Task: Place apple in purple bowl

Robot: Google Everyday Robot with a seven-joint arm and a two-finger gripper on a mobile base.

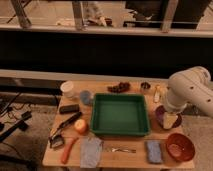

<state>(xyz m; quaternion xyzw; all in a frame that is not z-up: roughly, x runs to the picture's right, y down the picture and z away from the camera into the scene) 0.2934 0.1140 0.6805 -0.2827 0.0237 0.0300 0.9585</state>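
Note:
The apple [80, 126], small and yellow-orange with a red blush, lies on the wooden table [125, 156] just left of the green tray [119, 114]. The purple bowl [161, 115] stands at the table's right side, right of the tray, and is partly covered by my arm. My gripper [171, 120] hangs over the purple bowl at the end of the white arm [189, 91], far from the apple across the tray.
A red bowl [180, 146] stands at the front right. An orange carrot [67, 150], a grey cloth [91, 151], a fork [120, 149] and a blue sponge [154, 151] lie along the front edge. A white cup [67, 89], a blue cup [86, 96], grapes [119, 87] and a bottle [157, 93] stand at the back.

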